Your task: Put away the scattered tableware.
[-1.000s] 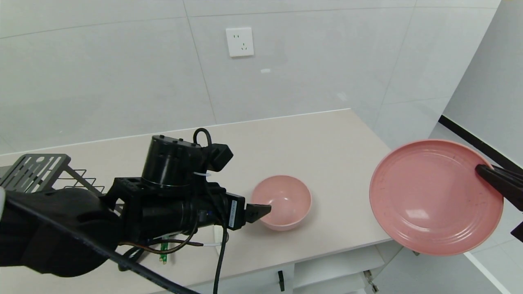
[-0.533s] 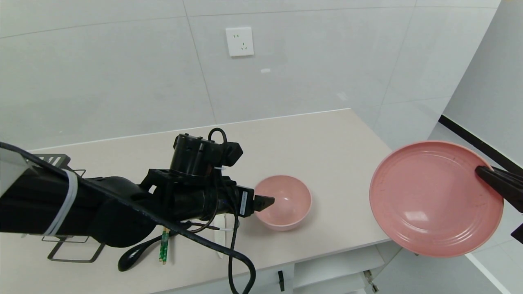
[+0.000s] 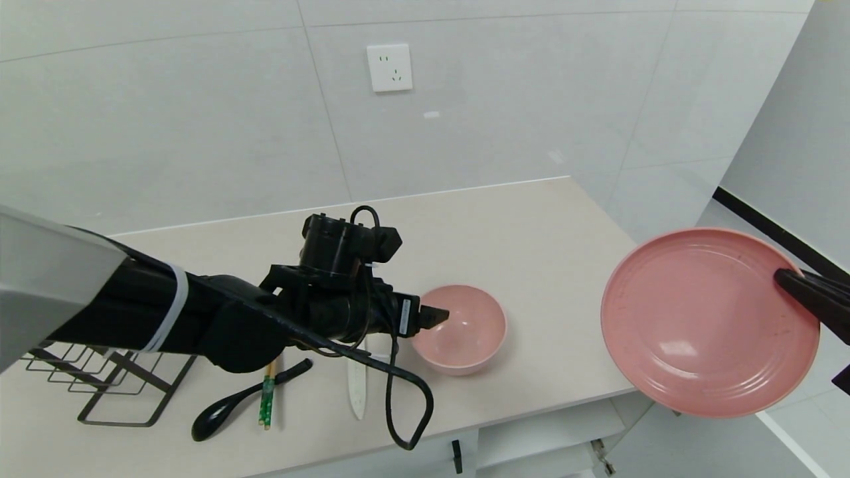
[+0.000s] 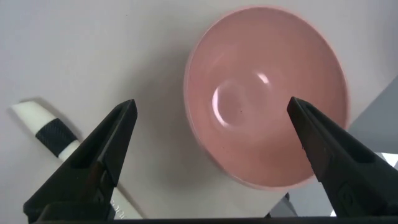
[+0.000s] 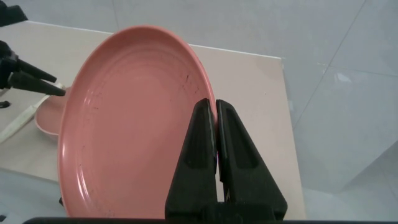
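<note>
Pushed left gripper (image 4: pixel 211 109) forward since a second ago, up to left rim of pink bowl (image 3: pixel 465 328). Hovering there just above bowl, spread wide, gripping nothing; opened, by judgement, to take rim. Bowl upright on counter (image 3: pixel 531 252), untouched.

Pinched pink plate (image 3: pixel 704 318) by rim in right gripper (image 5: pixel 216 106), clamped tight. Held tilted, well right of bowl and off counter edge; parked clear, probably, while bowl gets picked.

Lying left of bowl: white knife (image 3: pixel 357 392), green chopsticks (image 3: pixel 267 401), black spoon (image 3: pixel 226 408). Standing farther left: wire rack (image 3: pixel 99 378), likely destination.
</note>
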Controlling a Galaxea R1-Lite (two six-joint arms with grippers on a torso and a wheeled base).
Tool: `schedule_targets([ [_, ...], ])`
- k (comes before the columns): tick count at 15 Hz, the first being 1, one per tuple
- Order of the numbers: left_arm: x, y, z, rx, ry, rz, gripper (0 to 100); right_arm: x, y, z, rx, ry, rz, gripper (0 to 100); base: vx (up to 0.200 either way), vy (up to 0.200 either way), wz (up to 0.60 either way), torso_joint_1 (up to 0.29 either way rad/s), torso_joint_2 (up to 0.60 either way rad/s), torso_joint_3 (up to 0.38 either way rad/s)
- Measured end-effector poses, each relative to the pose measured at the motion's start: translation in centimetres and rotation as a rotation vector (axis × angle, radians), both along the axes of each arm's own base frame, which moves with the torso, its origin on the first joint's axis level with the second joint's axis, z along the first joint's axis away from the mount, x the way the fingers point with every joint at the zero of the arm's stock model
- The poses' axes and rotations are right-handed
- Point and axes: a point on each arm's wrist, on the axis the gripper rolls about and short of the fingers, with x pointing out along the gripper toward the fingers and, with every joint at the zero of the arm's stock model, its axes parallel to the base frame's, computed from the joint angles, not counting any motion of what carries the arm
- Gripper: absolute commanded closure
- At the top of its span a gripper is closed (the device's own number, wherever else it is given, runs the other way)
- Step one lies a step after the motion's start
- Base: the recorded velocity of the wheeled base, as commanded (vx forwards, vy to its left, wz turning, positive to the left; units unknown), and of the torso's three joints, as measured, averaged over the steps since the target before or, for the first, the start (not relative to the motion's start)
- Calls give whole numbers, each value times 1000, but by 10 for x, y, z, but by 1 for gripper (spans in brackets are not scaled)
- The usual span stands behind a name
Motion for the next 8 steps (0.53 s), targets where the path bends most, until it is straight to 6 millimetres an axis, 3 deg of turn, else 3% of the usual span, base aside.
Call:
schedule_targets([
  [8, 20, -6, -19, 16, 24, 8, 0, 0, 0, 0, 0, -1, 1, 100, 0, 0, 0, 0, 0, 0],
])
